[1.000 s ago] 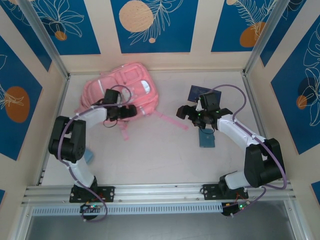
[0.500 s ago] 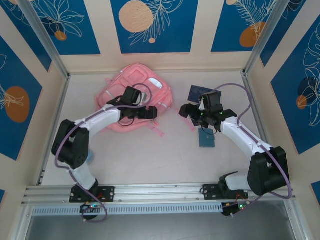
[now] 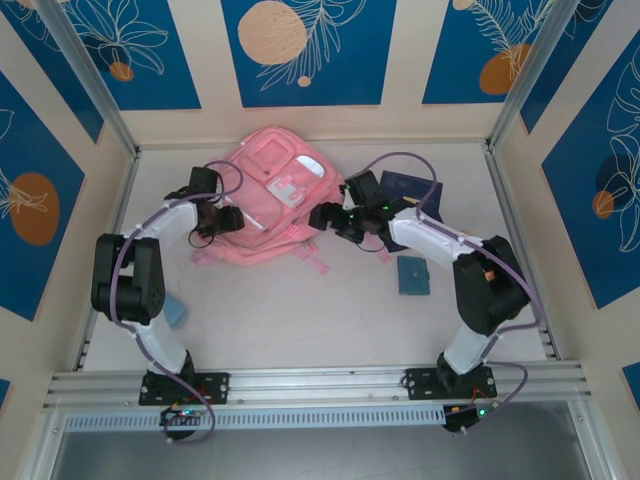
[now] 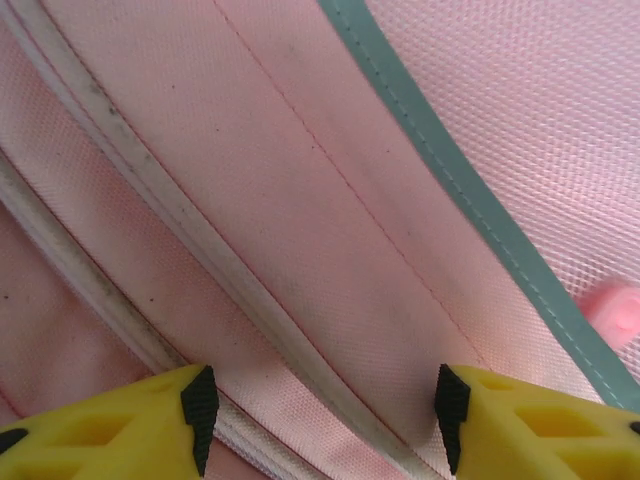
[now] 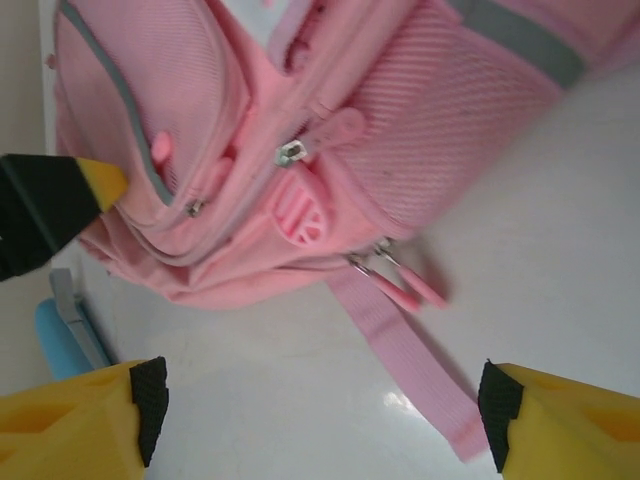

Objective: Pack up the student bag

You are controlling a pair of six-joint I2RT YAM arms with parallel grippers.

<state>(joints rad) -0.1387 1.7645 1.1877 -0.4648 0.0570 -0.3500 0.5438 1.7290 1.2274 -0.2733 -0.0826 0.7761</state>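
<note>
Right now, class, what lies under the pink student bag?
The student bag lies on the pale table, and a pink strap trails out from its near edge. Whatever else might sit beneath it is covered by the bag's fabric.

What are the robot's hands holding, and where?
Nothing yet. The left hand is partly closed against the student bag; the right hand is open near it.

Left wrist view crops the student bag (image 4: 330,200) at every edge.
</note>
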